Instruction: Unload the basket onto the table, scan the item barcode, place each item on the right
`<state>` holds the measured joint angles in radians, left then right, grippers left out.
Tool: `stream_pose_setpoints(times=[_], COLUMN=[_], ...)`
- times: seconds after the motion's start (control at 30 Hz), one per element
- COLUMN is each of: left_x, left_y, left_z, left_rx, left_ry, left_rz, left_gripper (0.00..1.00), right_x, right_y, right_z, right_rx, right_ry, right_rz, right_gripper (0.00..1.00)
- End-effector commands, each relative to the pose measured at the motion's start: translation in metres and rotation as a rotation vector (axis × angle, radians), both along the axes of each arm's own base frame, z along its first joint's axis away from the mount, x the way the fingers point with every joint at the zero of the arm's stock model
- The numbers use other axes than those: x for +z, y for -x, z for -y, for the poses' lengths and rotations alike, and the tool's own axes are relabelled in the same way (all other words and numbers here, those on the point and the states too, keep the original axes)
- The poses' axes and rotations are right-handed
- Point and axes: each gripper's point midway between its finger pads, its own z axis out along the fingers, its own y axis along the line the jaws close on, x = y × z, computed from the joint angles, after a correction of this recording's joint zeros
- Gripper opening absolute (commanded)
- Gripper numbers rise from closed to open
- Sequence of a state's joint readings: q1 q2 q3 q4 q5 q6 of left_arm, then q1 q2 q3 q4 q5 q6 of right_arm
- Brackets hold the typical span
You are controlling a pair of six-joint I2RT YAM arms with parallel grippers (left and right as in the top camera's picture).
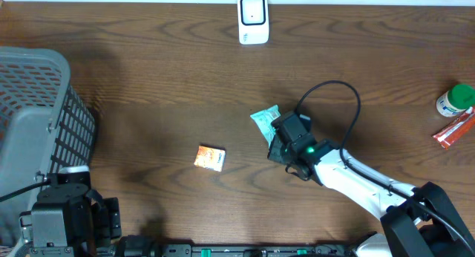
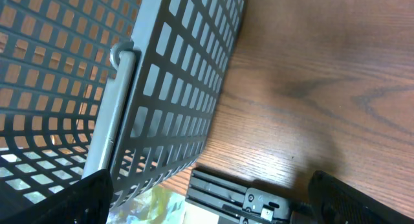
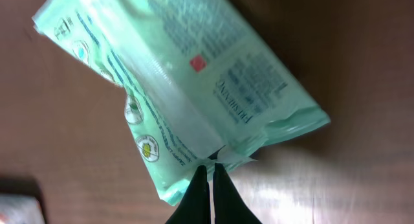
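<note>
The item is a pale green soft packet (image 1: 264, 119) of wipes lying near the middle of the table. In the right wrist view the packet (image 3: 174, 88) shows its printed back with small text and a red square; no barcode is readable. My right gripper (image 3: 211, 169) is shut, its black fingertips pinching the packet's sealed edge at the seam flap. From overhead the right gripper (image 1: 280, 134) sits at the packet's lower right. A white scanner (image 1: 253, 19) stands at the table's far edge. My left gripper (image 2: 213, 208) is open beside the basket, holding nothing.
A grey mesh basket (image 1: 37, 116) fills the left side, and its wall (image 2: 162, 75) is close to the left gripper. A small orange packet (image 1: 210, 158) lies left of the item. A green-capped white bottle (image 1: 454, 101) and a red stick pack (image 1: 454, 129) lie at the right edge.
</note>
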<state>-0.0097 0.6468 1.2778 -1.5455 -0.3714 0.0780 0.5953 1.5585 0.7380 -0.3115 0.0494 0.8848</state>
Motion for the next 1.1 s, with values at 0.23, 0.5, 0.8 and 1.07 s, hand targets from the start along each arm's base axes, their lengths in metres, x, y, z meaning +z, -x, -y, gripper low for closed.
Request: stream_pose_setpoints(times=[0.23, 0.5, 0.8, 1.07], left_x=[0.001, 0.001, 0.001, 0.001], left_y=[0.001, 0.001, 0.001, 0.001], left_z=[0.000, 0.000, 0.000, 0.000], left_rx=[0.001, 0.001, 0.001, 0.001], left_ry=[0.000, 0.000, 0.000, 0.000], left_rz=[0.006, 0.006, 0.006, 0.006], left_gripper=[0.96, 0.96, 0.96, 0.96], right_x=[0.039, 0.028, -0.015, -0.046], right_y=[0.007, -0.005, 0.020, 0.037], right_z=[-0.017, 0.012, 0.021, 0.033], right_rx=[0.077, -0.381, -0.681, -0.844], right_ry=[-0.239, -0.243, -0.302, -0.353], right_rz=[-0.130, -0.175, -0.249, -0.202], right_gripper=[0.99, 0.76, 0.99, 0.99])
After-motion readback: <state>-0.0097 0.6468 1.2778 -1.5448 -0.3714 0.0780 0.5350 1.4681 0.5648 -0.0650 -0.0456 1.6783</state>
